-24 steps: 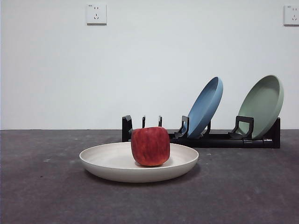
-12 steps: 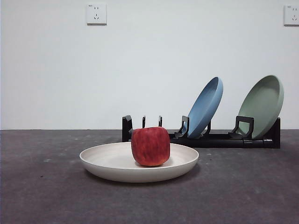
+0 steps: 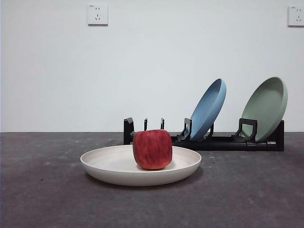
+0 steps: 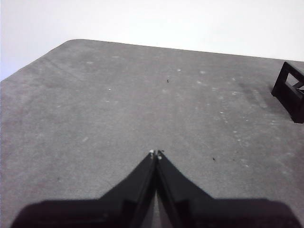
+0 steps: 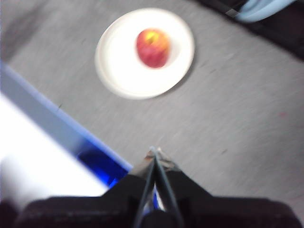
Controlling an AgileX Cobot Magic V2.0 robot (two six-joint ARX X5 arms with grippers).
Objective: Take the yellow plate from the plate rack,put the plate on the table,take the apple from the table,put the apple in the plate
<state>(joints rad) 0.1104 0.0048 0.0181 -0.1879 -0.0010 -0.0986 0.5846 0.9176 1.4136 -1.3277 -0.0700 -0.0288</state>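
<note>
Apple sits centred in yellow plate on table, well apart from right gripper, both grippers pressed together and empty

We see the apple sitting in the yellow plate on the table. Behind the plate stands the rack, holding a blue plate and a green plate.

Left gripper, right gripper: black tapered jaws, pale tips.
</note>
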